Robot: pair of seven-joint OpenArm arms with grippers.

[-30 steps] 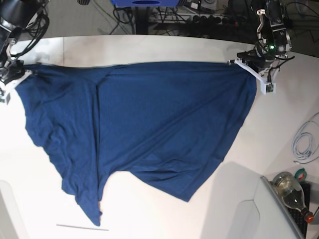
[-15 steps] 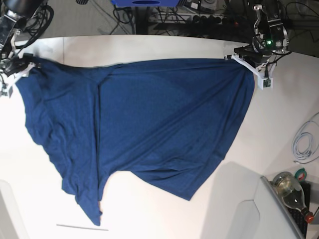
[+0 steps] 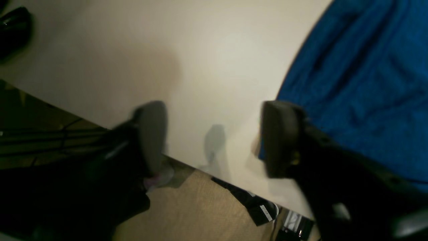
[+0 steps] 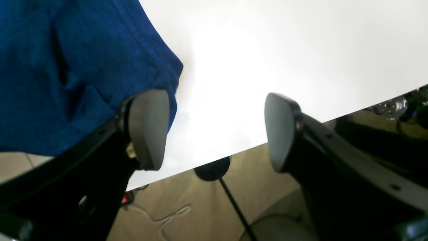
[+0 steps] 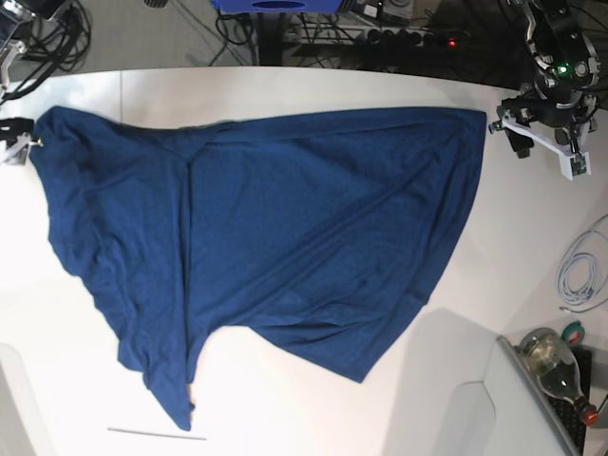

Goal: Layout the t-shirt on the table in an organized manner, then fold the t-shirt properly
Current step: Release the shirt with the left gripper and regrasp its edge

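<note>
The dark navy t-shirt (image 5: 275,237) lies spread and wrinkled on the white table (image 5: 313,85), its far edge stretched wide and its near side tapering to a point at the lower left. My left gripper (image 5: 505,131) stands open just off the shirt's far right corner. In the left wrist view the left gripper (image 3: 215,139) holds nothing, and the t-shirt (image 3: 361,83) lies past its right finger. My right gripper (image 5: 19,141) is open at the far left corner. In the right wrist view the right gripper (image 4: 214,129) is empty, with the t-shirt (image 4: 67,67) behind its left finger.
A white cable (image 5: 579,275) coils near the table's right edge. A glass bottle (image 5: 556,366) and a green tape roll (image 5: 572,332) lie at the lower right beside a grey slab (image 5: 456,399). Both grippers hover near the table's far edge (image 3: 187,160), with floor and cables beyond.
Both grippers have opened and let go of the shirt's far corners, then drawn outward. The shirt's far edge now lies flat, farther back on the table.
</note>
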